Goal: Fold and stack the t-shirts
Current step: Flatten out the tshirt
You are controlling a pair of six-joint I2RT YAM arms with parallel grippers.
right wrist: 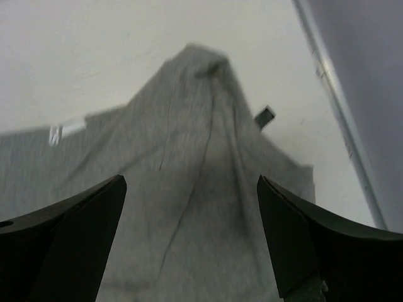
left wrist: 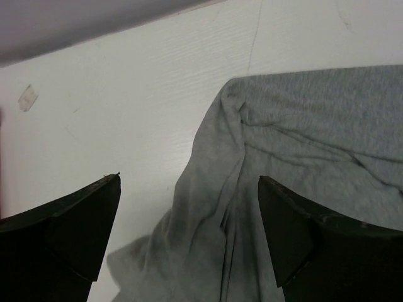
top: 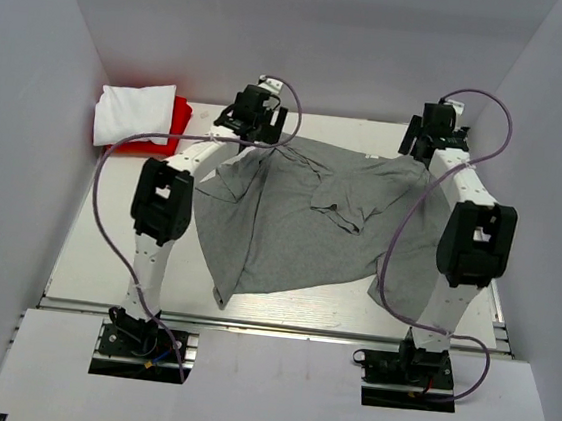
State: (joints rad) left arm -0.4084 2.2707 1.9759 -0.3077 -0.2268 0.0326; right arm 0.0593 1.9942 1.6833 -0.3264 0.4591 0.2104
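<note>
The large heather-grey t-shirt [top: 290, 222] lies rumpled and partly bunched across the middle of the table. Its small white neck mark [right wrist: 66, 130] shows in the right wrist view. My left gripper [top: 248, 125] is open over the shirt's far left corner, and grey cloth [left wrist: 214, 207] lies below and between its fingers [left wrist: 82, 220]. My right gripper [top: 431, 146] is open over the far right corner, where the cloth [right wrist: 201, 176] rises to a peak. The folded white shirt [top: 130, 114] rests on the red shirt [top: 178, 119] at the far left.
Grey enclosure walls [top: 27, 144] stand on three sides. The table's [top: 106, 252] metal rail runs along the near edge. A purple cable [top: 105, 212] loops out beside each arm. A small dark tag [right wrist: 265, 116] sticks out of the grey cloth on the right.
</note>
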